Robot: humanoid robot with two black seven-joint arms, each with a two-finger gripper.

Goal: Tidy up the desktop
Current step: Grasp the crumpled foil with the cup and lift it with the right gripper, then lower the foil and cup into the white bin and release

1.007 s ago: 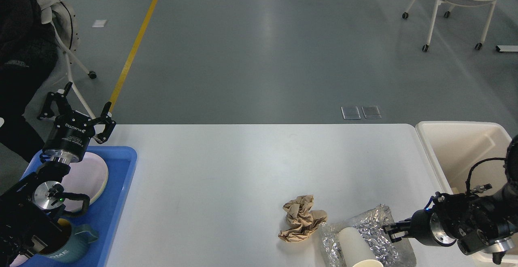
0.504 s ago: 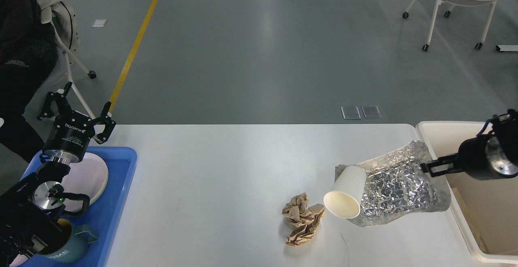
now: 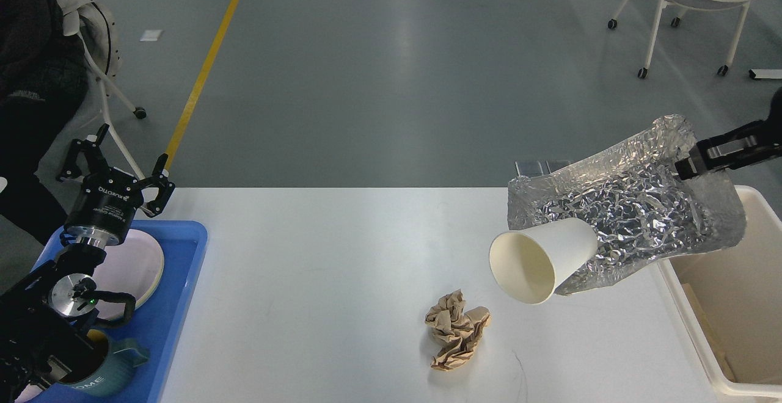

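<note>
r gripper [image 3: 683, 165] is clamped on the top r corner of a crinkled foil sheet [image 3: 629, 207], held up above the desktop's [image 3: 342, 250] far r corner w/ a white paper cup [image 3: 540, 256] lying in it, mouth toward the camera, next to the cream bin [image 3: 702, 336]. l gripper [image 3: 116, 168], fingers spread apart w/ nothing between, hangs over the far l corner above the blue tray [image 3: 177, 305], which carries a plate [image 3: 131, 268] and a teal mug [image 3: 101, 372] lettered "ome" (rest hidden). crumpled brown paper [image 3: 455, 337] sits near the front edge, r of centre; writing on the l gripper body too small to read.

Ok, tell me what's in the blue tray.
In the blue tray: a pale plate and a teal mug. The left arm covers part of both, so the mug's contents and anything beneath stay hidden.
</note>
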